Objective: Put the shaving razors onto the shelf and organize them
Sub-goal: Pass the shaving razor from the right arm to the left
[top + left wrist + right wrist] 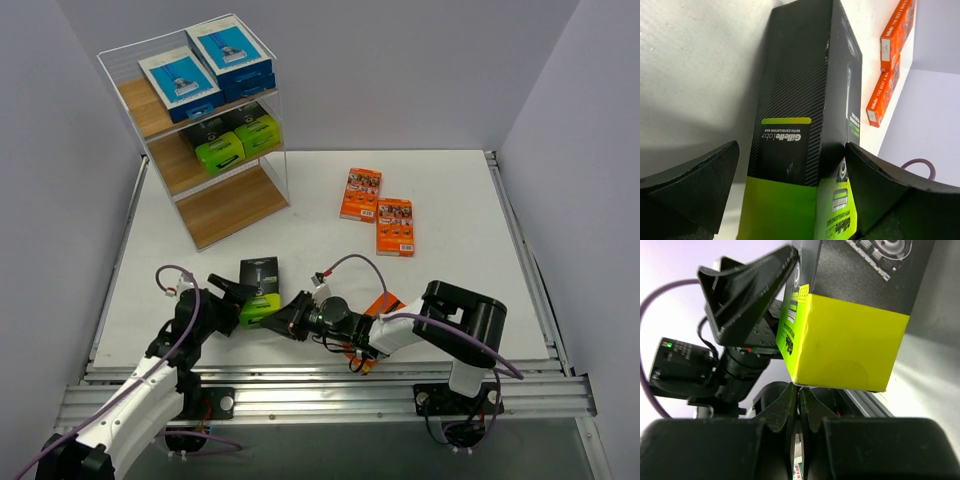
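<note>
A: Left gripper [242, 298]?
B: Spread wide, straddling the black-lime pack [260, 278] on the table [460, 200].
A: Right gripper [799, 390]?
B: Closed, empty, tips at its lime end.
A: Farther?
B: 2 orange packs [361, 193]; shelf [235, 210] holds blue packs [180, 82].

Black-and-white arms [125, 410], purple cables [352, 257] (looped)

black-lime pack [259, 290] lies apart from two orange packs [361, 193] and part-filled shelf [230, 205].

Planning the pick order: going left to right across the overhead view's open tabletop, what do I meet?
black-and-lime razor pack → right gripper → upper orange pack → lower orange pack
</note>
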You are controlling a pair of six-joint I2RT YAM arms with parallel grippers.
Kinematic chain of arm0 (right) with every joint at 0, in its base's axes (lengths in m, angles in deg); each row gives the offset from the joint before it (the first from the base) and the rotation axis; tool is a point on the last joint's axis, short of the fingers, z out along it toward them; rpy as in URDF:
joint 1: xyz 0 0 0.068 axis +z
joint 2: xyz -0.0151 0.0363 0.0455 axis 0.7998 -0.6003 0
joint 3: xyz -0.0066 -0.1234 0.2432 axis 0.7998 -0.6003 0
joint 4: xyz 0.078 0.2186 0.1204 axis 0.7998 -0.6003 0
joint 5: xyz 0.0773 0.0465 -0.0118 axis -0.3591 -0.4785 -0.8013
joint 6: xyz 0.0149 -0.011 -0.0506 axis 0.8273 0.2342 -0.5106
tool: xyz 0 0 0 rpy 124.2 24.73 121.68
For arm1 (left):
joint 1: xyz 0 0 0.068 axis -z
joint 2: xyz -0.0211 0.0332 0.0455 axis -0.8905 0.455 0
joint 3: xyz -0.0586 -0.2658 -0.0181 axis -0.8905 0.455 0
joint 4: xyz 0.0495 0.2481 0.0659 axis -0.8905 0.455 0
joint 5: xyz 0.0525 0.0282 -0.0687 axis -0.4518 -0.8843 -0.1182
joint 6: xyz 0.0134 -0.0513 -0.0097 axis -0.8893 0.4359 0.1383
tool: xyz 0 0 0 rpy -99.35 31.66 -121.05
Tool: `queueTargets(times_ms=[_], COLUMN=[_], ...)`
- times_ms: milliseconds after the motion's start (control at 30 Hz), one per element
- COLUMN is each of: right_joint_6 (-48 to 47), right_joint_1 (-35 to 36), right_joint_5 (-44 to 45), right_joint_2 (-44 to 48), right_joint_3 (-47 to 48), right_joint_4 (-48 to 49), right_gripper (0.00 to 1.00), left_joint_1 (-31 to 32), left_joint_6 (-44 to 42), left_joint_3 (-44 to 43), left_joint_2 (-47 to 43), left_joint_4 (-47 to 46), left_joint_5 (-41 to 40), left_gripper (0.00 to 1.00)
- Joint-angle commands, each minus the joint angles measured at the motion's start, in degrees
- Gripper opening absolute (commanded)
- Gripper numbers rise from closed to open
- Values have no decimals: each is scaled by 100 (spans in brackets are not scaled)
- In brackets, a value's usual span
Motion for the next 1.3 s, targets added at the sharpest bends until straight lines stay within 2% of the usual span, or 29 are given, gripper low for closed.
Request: queueTargets(times_ms=[0,200,267,367,400,433,500,800,900,933,1033,1167,1267], right_joint_6=[113,219,245,289,307,342,395,597,562,536,395,219,149], right_joint_1=[176,238,255,308,317,334,343,352,335,334,334,387,431], right_joint_5=[-29,24,68,130,147,147,156,217,253,253,279,349,516], right_joint_2=[-89,-203,-186,-212,-230,-282,-335,-529,-450,-380,-178,130,393], right_joint_3=[248,108,-15,-130,-156,-191,-226,-437,-508,-508,-464,-402,-429], right_joint_4=[839,1051,1069,1165,1235,1279,1481,1956,1992,1966,1720,1307,1210], right_gripper=[0,0,0,0,0,0,0,0,14,23,39,50,55], left_joint_1=[-34,-104,-174,-262,-280,-289,-324,-421,-438,-447,-456,-456,-465], left_joint_6=[3,12,12,73,91,100,100,-67,-216,-321,-532,-682,-621], left_joint_3=[-78,-122,-113,-61,-17,1,36,-43,-157,-244,-385,-771,-887], left_joint_2=[174,158,9,-237,-299,-352,-493,-669,-809,-862,-985,-942,-915], left_joint_4=[-178,-327,-283,-283,-283,-318,-484,-389,-48,32,252,569,640], left_joint_5=[-32,3,3,12,12,21,38,390,337,311,223,91,-57], left_gripper=[95,100,85,74,62,56,49,46,45,45,45,42,36])
